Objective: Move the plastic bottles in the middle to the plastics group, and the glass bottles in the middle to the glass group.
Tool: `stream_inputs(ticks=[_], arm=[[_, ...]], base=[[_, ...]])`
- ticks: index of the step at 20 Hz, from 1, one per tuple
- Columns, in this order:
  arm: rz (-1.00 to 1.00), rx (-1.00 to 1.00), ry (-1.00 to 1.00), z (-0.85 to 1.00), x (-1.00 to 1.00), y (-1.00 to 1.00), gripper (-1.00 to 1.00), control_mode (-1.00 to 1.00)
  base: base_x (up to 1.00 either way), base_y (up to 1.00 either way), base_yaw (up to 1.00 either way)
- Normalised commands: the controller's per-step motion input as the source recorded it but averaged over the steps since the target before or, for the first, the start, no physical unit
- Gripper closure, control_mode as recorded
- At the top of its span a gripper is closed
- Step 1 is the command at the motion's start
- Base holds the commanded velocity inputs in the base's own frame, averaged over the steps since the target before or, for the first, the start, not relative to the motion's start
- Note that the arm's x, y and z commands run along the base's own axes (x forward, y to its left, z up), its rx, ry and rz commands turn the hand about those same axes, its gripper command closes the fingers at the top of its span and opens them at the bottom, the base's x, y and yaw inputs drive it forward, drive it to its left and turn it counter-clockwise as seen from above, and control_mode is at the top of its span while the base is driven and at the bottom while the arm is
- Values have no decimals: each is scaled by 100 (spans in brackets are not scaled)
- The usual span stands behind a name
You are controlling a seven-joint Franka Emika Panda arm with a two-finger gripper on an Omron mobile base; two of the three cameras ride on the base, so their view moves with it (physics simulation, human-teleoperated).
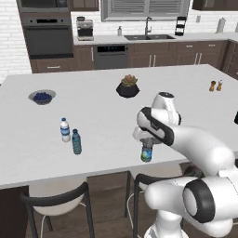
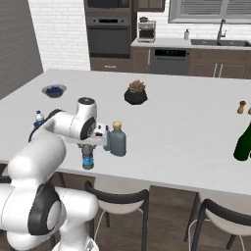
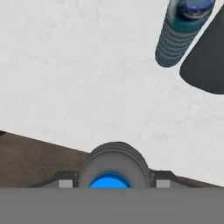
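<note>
**Carrying a slim bottle to the plastics group**

The white island counter (image 1: 102, 121) spans the whole working area, and the bottle must travel leftward along its near edge. The arm reaches low over that edge, with the gripper (image 1: 147, 143) directly above a small plastic bottle (image 1: 146, 152). In the hand view the bottle's blue cap sits squarely between the two finger tips, which stand at a middling width hard against its sides; the jaws appear to be clamped on it, though whether it is lifted off the counter cannot be told.

The broad grey-blue glass bottle (image 2: 117, 139) stands just beside the gripper on its right, so the lift ought to go straight up before any sideways travel, or the hand may knock it. Another slim bottle (image 3: 181, 33) lies near in the hand view.

The plastics group waits well to the left: a white-labelled bottle (image 1: 65, 129) and a teal-blue bottle (image 1: 76, 142), close together. The carried bottle should be kept upright and set down beside them, not between.
</note>
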Motion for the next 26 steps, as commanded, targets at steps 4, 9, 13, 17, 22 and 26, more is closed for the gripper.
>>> stream_inputs(ticks=[4,9,13,17,22,26], arm=[[15,0,-6,6,16,100,100,-100],[21,5,0,16,41,96,100,-100],[25,10,0,26,59,78,100,-100],[22,5,-6,13,62,63,100,-100],[4,-9,-8,-2,64,32,100,-100],[0,-17,0,-7,50,26,100,-100]], base=[[0,0,0],[0,0,0],[0,0,0],[0,0,0],[0,0,0],[0,0,0]])
